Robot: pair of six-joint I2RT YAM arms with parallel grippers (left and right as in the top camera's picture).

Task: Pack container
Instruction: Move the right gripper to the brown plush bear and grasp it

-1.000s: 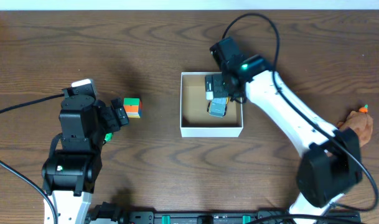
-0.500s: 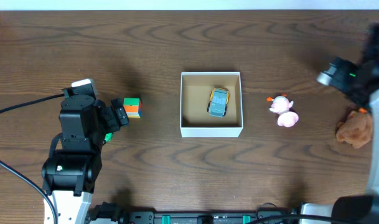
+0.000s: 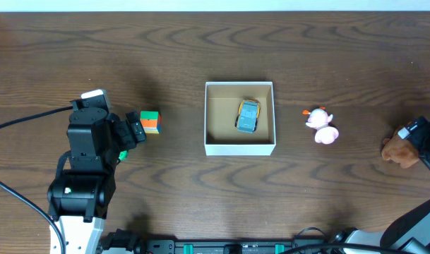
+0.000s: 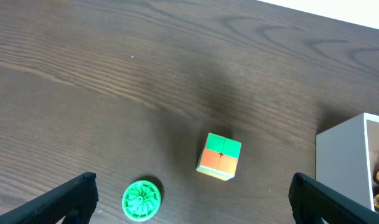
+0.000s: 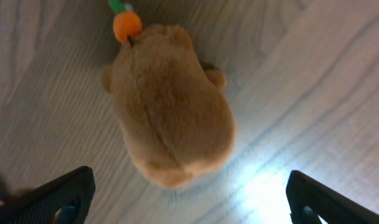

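The container is a white square box with a tan inside at the table's middle; its corner shows in the left wrist view. A blue toy car lies inside it. My left gripper is open, left of the box, next to a green-and-orange cube and over a green disc. My right gripper is open at the far right, over a brown plush toy that has an orange tip.
A pink-and-white toy duck lies on the wood between the box and the plush. The table's far edge runs along the top of the overhead view.
My right arm left the box, where the blue car now lies, swung to the far right and came down over the brown plush. The left arm has not moved.
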